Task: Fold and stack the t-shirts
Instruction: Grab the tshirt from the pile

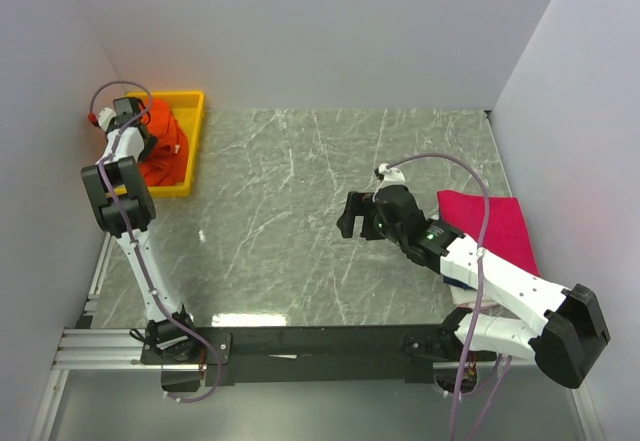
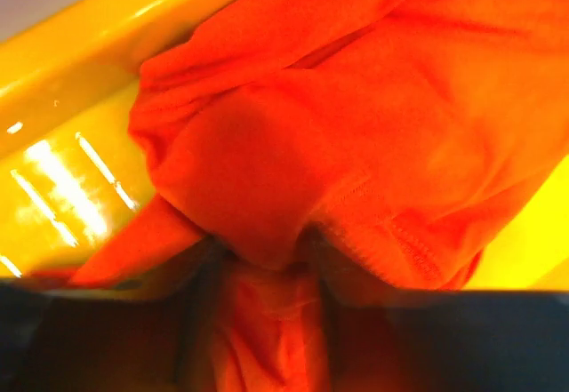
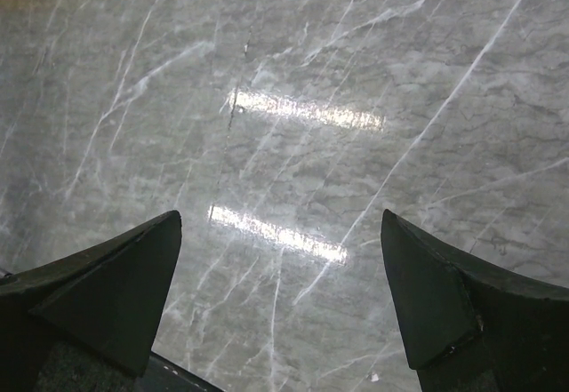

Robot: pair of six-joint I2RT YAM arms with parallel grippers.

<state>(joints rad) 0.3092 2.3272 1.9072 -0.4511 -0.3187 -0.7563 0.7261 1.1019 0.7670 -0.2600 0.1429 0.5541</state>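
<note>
Straddling bunched orange t-shirt [image 2: 356, 125] in yellow tray [image 2: 71, 143], far left: left gripper [image 2: 258, 321] fingers apart, cloth between, grip unclear. Right gripper [image 3: 280, 303] spread wide, empty, over grey marble table [image 1: 300, 181]. Magenta t-shirt [image 1: 490, 221] flat at right edge. White walls [image 1: 300, 31].

A: Overhead lights are glaring off the table [image 3: 133, 99] in two white streaks.
B: The left wrist view is blurring: the shirt [image 2: 356, 125] is sitting too close, oversaturating orange, and the tray [image 2: 71, 143] is flashing highlights.
A: The top view is looking sharp and evenly bright, arms casting faint shadows.
</note>
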